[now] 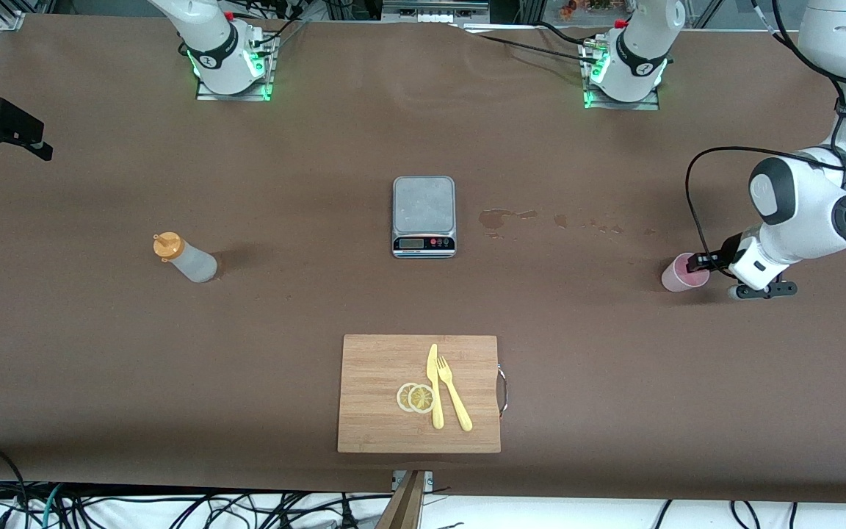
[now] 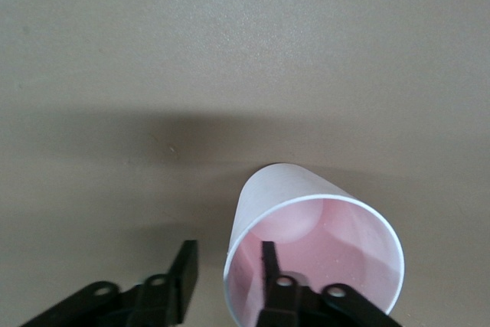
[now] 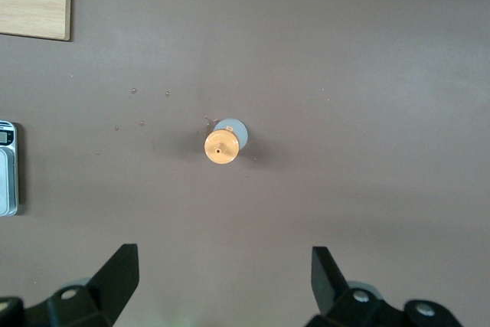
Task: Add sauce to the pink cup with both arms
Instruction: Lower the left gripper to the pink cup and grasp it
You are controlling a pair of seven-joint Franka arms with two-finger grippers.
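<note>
Grabbing the pink cup (image 1: 682, 272) is where I'm at right now. My left gripper (image 2: 223, 267) is down at the table near the left arm's end, with one finger inside the rim and the other outside the wall, so I'm pinching the cup's side. The jaws look like they're squeezing in on that wall, though I wouldn't call it a firm hold yet. The cup stands upright on the table, well apart from everything else.

My right gripper (image 3: 223, 273) is hanging high over the sauce (image 1: 184, 258) with its fingers spread wide, nothing in them. That bottle stands upright toward the right arm's end of the table, orange cap up.

The scale (image 1: 424, 217) sits in the middle between the two, and the cutting board (image 1: 379, 397) with a plastic knife, fork and lemon slices is nearer the front camera.

Next up, I reckon: finish the pinch, lift the cup without tipping it, bring it toward the middle, and drop the right hand onto the bottle's body, below the cap.
</note>
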